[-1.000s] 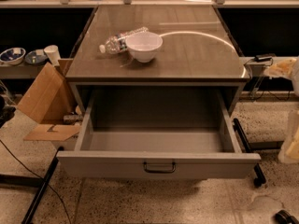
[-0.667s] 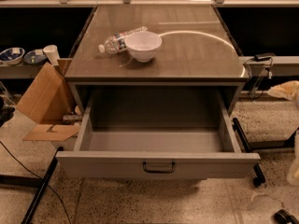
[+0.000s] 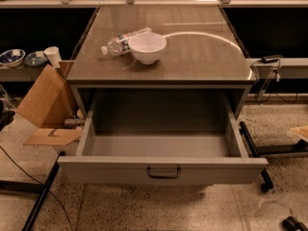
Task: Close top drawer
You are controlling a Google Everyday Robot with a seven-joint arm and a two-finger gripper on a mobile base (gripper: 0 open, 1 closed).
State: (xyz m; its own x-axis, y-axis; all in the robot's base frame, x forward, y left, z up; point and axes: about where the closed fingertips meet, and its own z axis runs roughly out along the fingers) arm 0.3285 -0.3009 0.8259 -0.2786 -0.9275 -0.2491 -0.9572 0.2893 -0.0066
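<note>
The top drawer point(image 3: 162, 170) is pulled far out of the grey cabinet. It is wide and deep, with a plain flat front and a small dark centre handle point(image 3: 163, 173). Its inside looks empty. Only a pale part of my gripper point(image 3: 300, 132) shows at the right edge, level with the drawer's right side wall and well to the right of it, touching nothing. The two lower drawers are hidden under the open one.
A white bowl point(image 3: 147, 47) and a lying plastic bottle point(image 3: 124, 40) sit on the cabinet top point(image 3: 192, 57). An open cardboard box point(image 3: 45, 105) stands at the left. A dark wheeled leg point(image 3: 253, 153) runs along the floor at the right.
The pale gripper part at the right edge has moved down and further right, mostly out of view. The drawer has not moved.
</note>
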